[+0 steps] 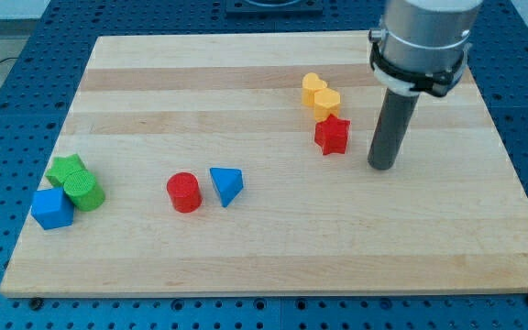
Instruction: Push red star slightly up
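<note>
The red star (333,135) lies on the wooden board right of centre. It touches the lower of two yellow blocks (326,102) just above it. My tip (382,167) rests on the board to the right of the red star and slightly lower, a short gap away, not touching it. The dark rod rises from the tip to the grey arm at the view's top right.
A second yellow block (313,86) sits up-left of the first. A red cylinder (183,192) and a blue triangle (226,185) lie left of centre. A green star (66,169), a green cylinder (84,191) and a blue block (52,209) cluster at the left edge.
</note>
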Motion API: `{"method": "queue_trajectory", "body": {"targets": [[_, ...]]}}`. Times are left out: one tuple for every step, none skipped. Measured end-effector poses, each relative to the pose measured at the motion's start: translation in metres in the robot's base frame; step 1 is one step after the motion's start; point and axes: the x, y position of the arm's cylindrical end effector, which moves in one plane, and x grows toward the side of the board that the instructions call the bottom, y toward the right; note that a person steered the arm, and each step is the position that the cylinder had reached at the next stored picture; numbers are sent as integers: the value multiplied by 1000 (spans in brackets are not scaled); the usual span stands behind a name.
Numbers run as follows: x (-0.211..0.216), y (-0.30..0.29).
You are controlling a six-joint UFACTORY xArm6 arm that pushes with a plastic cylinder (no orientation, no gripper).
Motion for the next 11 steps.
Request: {"method": "queue_trajectory", "body": {"targets": [[-12, -18], [-13, -48], [-22, -59], [-9, -41], [12, -51], [7, -76], [-12, -78], [-20, -70], [21, -64], [63, -78], [88, -128]]}}
